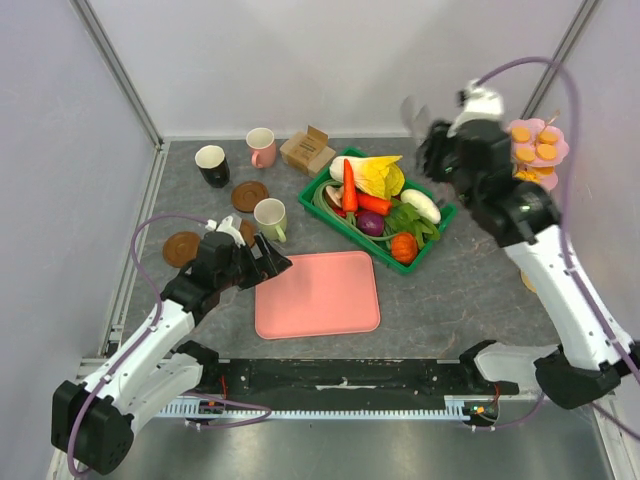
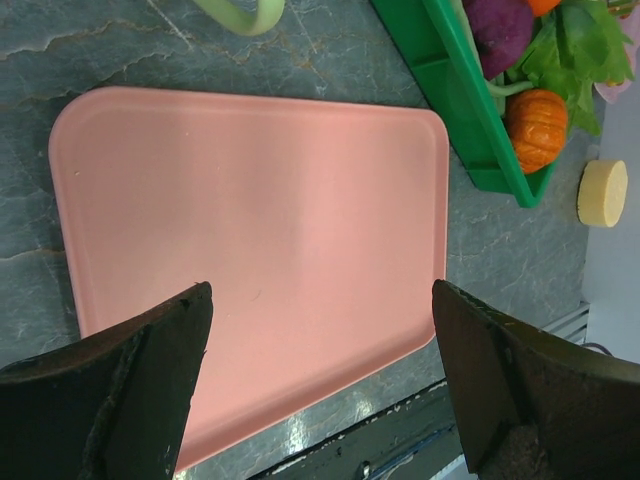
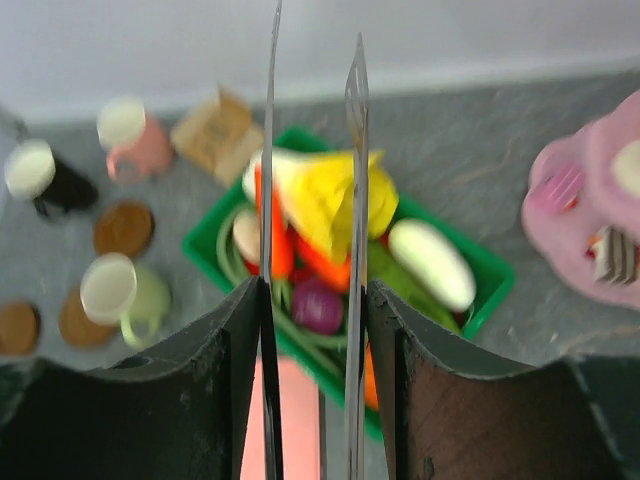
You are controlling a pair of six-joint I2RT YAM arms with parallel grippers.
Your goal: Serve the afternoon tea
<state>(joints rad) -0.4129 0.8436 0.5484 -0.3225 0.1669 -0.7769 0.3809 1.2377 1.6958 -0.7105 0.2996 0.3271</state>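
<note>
My right gripper [image 1: 432, 150] is raised above the green basket and part open around a pair of thin metal tongs [image 1: 413, 112]; their two blades [image 3: 270, 150] stand between my fingers [image 3: 240, 340]. A pink tiered stand [image 1: 537, 145] with round orange biscuits is just to its right, also in the right wrist view [image 3: 590, 210]. A black mug [image 1: 212, 165], pink mug [image 1: 261, 147] and pale-green mug [image 1: 270, 218] stand at the back left with brown coasters [image 1: 250, 195]. My left gripper [image 1: 272, 262] is open and empty over the left edge of the pink tray [image 2: 250, 200].
A green basket [image 1: 333, 172] of toy vegetables lies mid-table between the mugs and the stand. A small cardboard box [image 1: 308, 150] stands behind it. A round yellow biscuit [image 2: 603, 192] lies on the table right of the basket. Frame posts stand at both back corners.
</note>
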